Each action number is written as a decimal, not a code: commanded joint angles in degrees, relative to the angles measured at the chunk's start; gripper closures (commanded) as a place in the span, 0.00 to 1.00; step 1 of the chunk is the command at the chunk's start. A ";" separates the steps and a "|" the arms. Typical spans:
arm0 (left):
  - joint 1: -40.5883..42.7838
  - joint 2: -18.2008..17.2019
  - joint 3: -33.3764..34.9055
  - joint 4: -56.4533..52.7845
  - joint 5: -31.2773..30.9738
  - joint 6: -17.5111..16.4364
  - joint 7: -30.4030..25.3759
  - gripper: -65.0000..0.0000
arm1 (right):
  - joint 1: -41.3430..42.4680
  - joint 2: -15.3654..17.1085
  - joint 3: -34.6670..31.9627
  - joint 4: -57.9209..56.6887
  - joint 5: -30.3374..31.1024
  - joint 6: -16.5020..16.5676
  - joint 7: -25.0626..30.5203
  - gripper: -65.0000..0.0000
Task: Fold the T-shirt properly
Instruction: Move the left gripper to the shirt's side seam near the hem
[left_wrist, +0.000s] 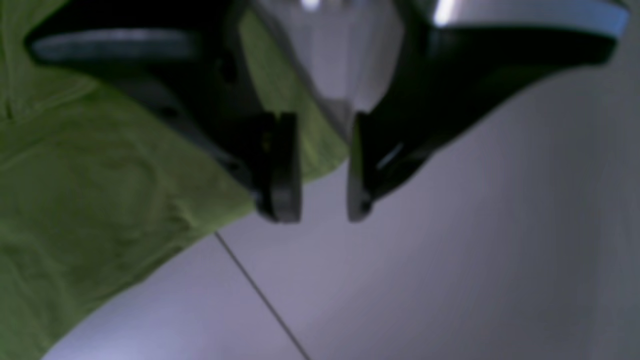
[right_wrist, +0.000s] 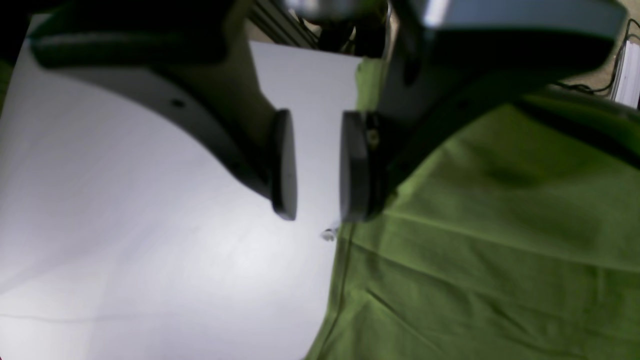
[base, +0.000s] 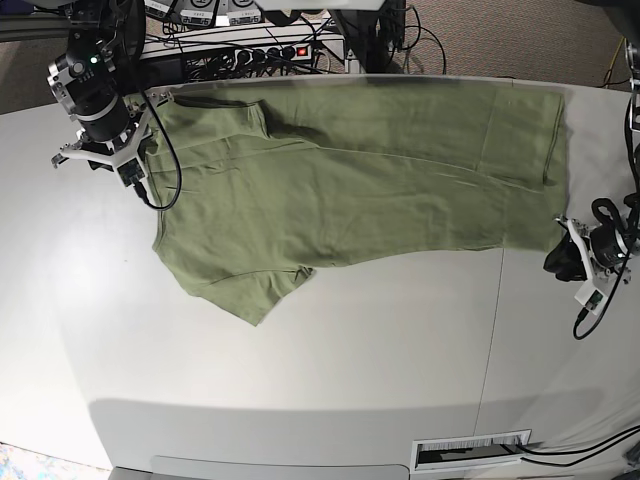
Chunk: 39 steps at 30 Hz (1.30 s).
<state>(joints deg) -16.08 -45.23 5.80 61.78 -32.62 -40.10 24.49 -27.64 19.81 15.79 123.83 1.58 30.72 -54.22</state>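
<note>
**A:** Left wrist view, entry one. The left gripper (left_wrist: 311, 212) has its jaws parted by a narrow gap, with nothing between the pads. Bare white table (left_wrist: 450, 260) shows through the gap. The T-shirt (left_wrist: 100, 190) fills the left side of the view, and its hem edge runs just behind the fingertips. The picture is blurred, so contact with the cloth cannot be judged.

**B:** A thin dark seam line (left_wrist: 260, 295) crosses the table below the jaws.

**A:** Right wrist view. The right gripper (right_wrist: 317, 217) also has its jaws slightly apart and grips nothing. It hangs over the shirt's edge: green cloth lies to the right of the pads, bare table to the left. The right-hand pad (right_wrist: 354, 165) sits just above the cloth edge.

**B:** Base view. The shirt lies spread flat on the far half of the table, with one sleeve (base: 255, 290) pointing toward the near side. The right gripper is at the far left, by the shirt's left end. The left gripper is at the right edge of the table, just beside the shirt's right end. A cable strip (base: 250, 50) sits beyond the far edge.
</note>
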 joint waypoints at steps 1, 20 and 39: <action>-1.42 -1.25 -0.68 -0.07 -0.22 0.10 -0.46 0.72 | 0.15 0.66 0.44 1.07 0.13 -0.35 0.59 0.75; -1.40 -0.72 -0.68 -7.63 -9.16 0.10 6.84 0.72 | 0.17 0.66 0.44 1.07 0.15 -0.35 0.48 0.75; -1.40 -0.35 -0.68 -7.52 -22.53 0.10 13.64 1.00 | 1.95 -0.44 0.46 1.05 -0.07 -0.50 2.01 0.75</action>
<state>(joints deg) -16.05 -44.14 5.76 53.60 -53.93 -39.92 39.05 -26.06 18.83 15.86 123.81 1.48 30.65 -53.67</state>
